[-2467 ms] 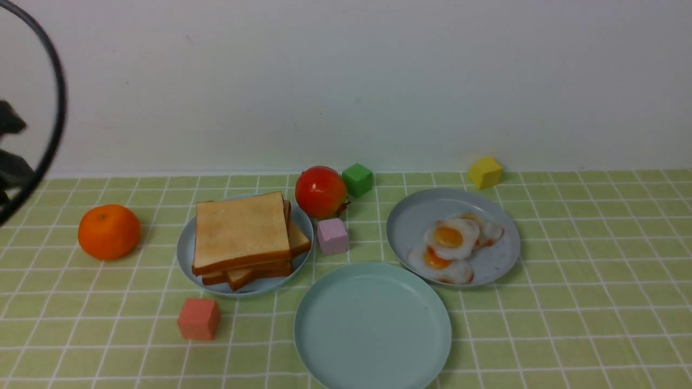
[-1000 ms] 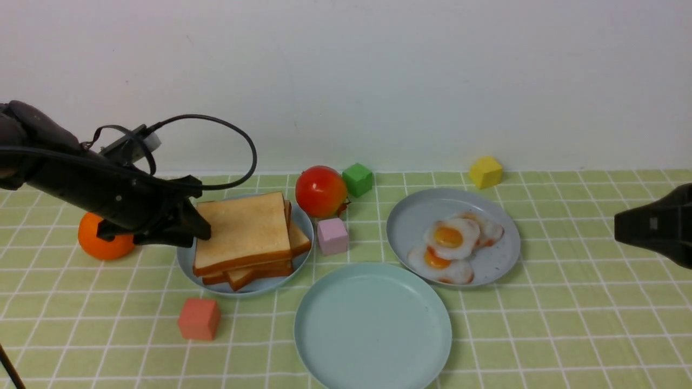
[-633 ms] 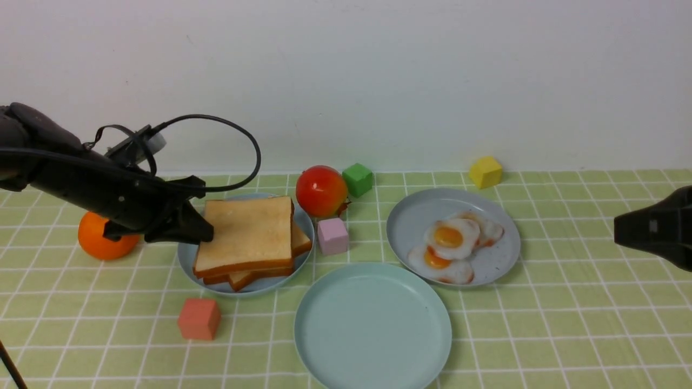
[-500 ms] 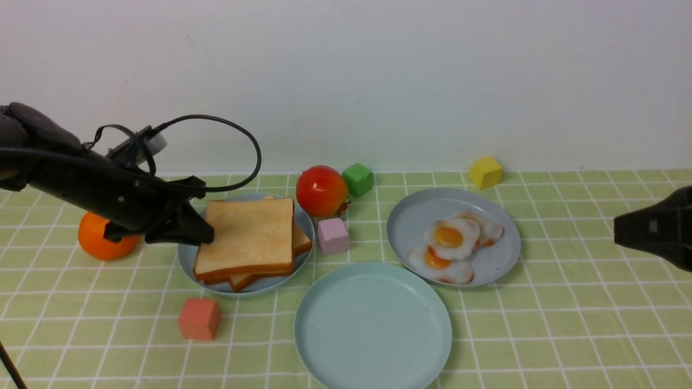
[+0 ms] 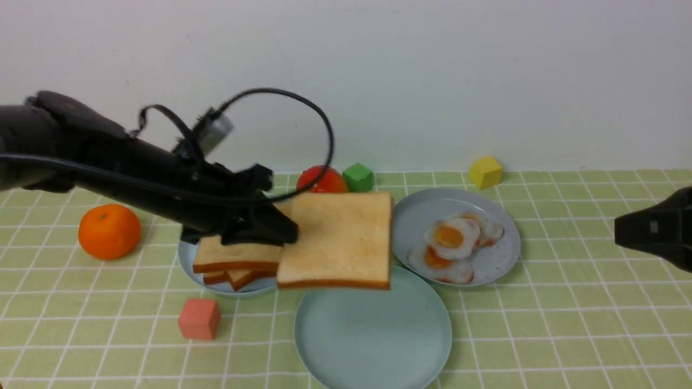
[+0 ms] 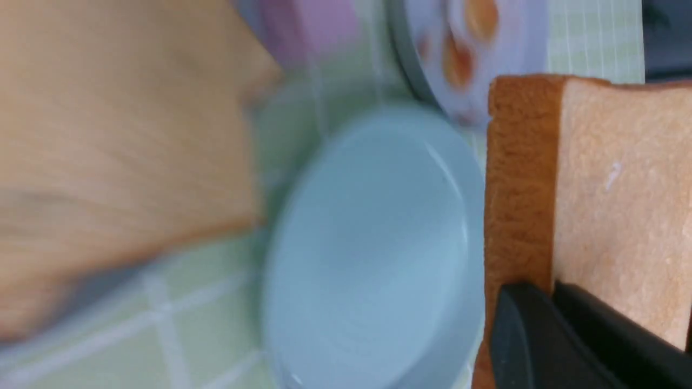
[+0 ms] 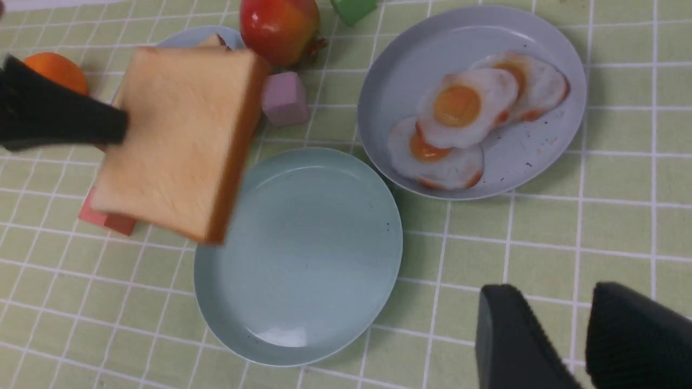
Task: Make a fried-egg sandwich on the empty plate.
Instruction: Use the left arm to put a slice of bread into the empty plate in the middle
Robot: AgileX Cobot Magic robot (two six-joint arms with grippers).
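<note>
While the left end effector is pinching one edge of a square, tan toast slice, the slice is hanging flat over the far rim of the round, smooth empty plate, which is sitting on the counter. The right end effector is hanging spread apart, off to the side.

Left tool brought in from left of empty plate, then closed on edge of top toast slice. Slice lifted off toast pile, carried rightward, now held in air over plate's far-left rim. Pile left one slice lower. In front view, tomato partly covered by slice and pink cube fully covered. Right tool brought into view well right of plate, jaws apart.
</note>
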